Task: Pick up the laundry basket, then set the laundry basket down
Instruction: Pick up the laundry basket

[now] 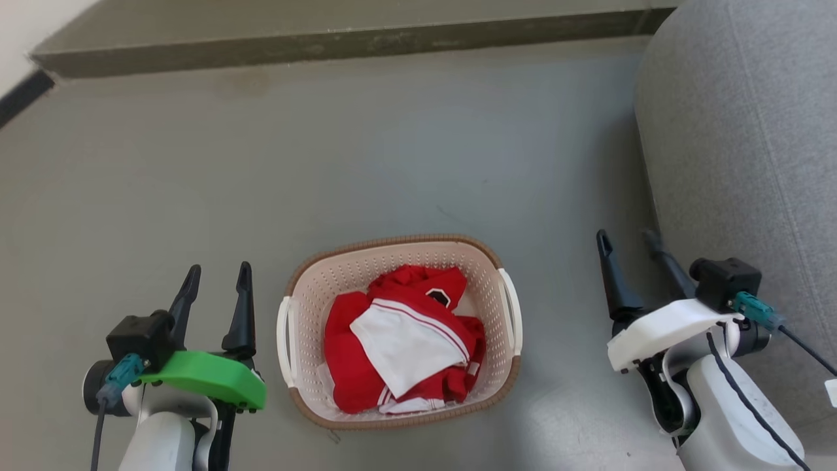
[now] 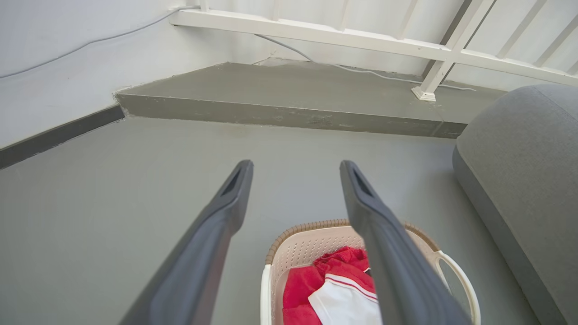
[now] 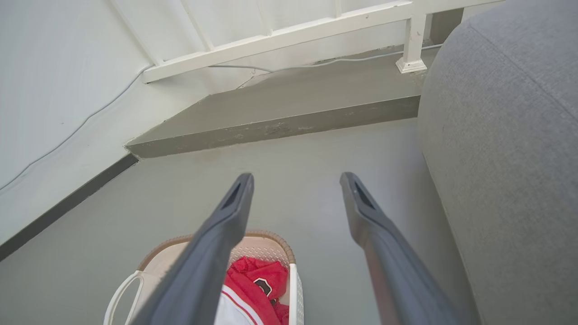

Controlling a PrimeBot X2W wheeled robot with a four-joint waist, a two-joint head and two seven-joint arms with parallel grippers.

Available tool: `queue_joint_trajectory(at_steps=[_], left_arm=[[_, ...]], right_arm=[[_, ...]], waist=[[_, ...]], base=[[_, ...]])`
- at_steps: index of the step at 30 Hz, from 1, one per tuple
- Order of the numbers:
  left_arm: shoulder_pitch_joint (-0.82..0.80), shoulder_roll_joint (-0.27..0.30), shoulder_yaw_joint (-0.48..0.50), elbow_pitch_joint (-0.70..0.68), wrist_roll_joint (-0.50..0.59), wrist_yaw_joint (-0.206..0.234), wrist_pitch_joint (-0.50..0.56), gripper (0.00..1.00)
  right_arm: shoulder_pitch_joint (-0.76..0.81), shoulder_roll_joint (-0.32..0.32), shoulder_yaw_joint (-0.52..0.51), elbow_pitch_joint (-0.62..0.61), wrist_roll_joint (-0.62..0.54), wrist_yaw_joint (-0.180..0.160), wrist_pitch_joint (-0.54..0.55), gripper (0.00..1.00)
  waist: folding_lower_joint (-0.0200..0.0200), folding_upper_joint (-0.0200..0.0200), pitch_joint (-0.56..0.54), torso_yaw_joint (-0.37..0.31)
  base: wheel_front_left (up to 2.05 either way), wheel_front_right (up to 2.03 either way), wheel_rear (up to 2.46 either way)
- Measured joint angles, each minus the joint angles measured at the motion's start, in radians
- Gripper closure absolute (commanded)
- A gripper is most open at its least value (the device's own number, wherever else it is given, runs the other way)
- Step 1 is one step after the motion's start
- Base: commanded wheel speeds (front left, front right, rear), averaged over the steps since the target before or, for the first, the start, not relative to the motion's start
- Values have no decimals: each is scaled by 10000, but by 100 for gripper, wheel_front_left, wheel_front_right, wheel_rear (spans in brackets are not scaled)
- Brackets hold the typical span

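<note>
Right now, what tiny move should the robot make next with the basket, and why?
Probably bring both arms inward and down toward the white side handles. The laundry basket sits on the floor between the left gripper and the right gripper. Both are open and neither touches it yet. The right one stands farther off, beside the grey upholstered seat.

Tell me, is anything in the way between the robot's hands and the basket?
No, nothing visible. The left gripper and the right gripper sit open on either side of the laundry basket, with bare grey floor between each one and the basket. The grey sofa is beyond the right gripper, not in between.
</note>
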Motion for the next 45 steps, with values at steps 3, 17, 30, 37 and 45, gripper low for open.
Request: queue_joint_trajectory(at_steps=[3,17,30,37,45], left_arm=[[-235,-4,-40,401,-6,-31,0,0],[-1418,-56,-612,2343,-84,-132,0,0],[-2941,-146,-1041,3856,-280,-176,44,0],[-3670,-174,-1406,4564,-846,-176,138,0],[-4215,-205,-2071,5147,-1870,-178,420,0]], right_arm=[[-62,69,67,428,12,96,0,0],[-779,203,249,2243,190,437,0,0],[-2260,387,502,3793,466,681,77,0],[-2991,416,773,4633,460,692,151,0],[-3846,433,1101,5371,426,775,314,0]], waist=[[0,0,274,-7],[0,0,1389,267],[1,0,2802,532],[1,0,3510,638],[0,0,4212,755]], base=[[0,0,0],[0,0,0],[0,0,0],[0,0,0],[0,0,0]])
